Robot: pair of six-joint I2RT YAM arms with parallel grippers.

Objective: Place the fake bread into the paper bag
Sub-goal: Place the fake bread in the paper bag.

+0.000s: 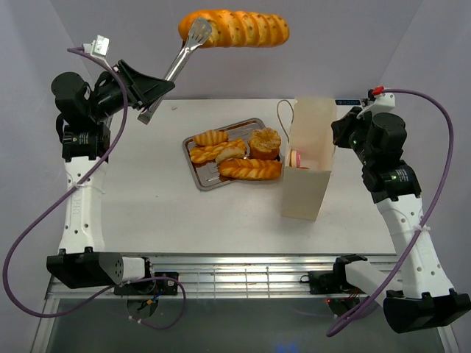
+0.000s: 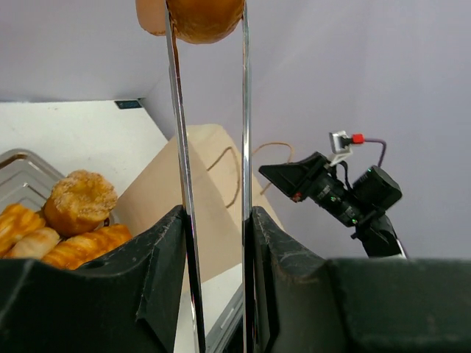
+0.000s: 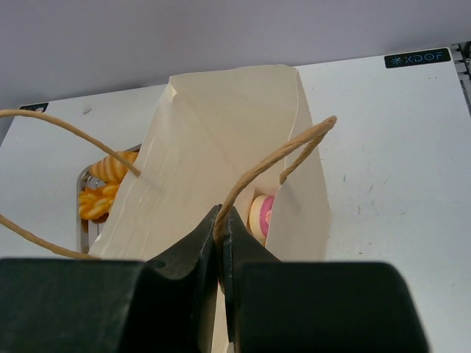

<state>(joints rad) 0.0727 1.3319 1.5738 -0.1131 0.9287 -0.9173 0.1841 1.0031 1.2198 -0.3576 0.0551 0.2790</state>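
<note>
With 1 donut in the bag and more pastries on the tray, the left hand clamps tongs holding a loaf, and the right hand pinches the handle.

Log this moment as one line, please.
left gripper: shut on tongs | tongs: clamping baguette, aloft | right gripper: shut on bag handle | pink donut: inside paper bag
</note>
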